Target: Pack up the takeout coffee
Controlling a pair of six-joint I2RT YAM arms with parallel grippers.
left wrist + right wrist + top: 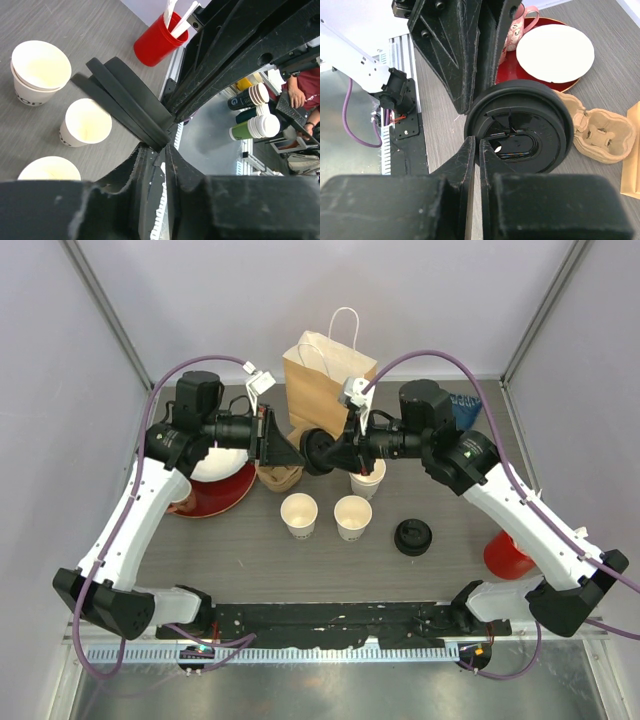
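Black lid (pixel 520 125) is pinched by its rim in the closed right claw (pixel 477 145), with the left claw (pixel 292 450) at its edge, grip impossible to tell, while the paper cups (pixel 352 515) just below both stand unlidded on the surface (pixel 460 560), so capping and packing look wholly undone.

You're looking at: white paper cups (pixel 300 513) (pixel 352 517) (pixel 367 480), four, two of them nested, none lidded. Black lids (pixel 320 452) (pixel 412 537), two. Brown paper bag (pixel 320 380), one. Pulp cup carrier (pixel 278 477), one. Red plate (pixel 225 495), one. Red plastic cup (pixel 503 555), one.
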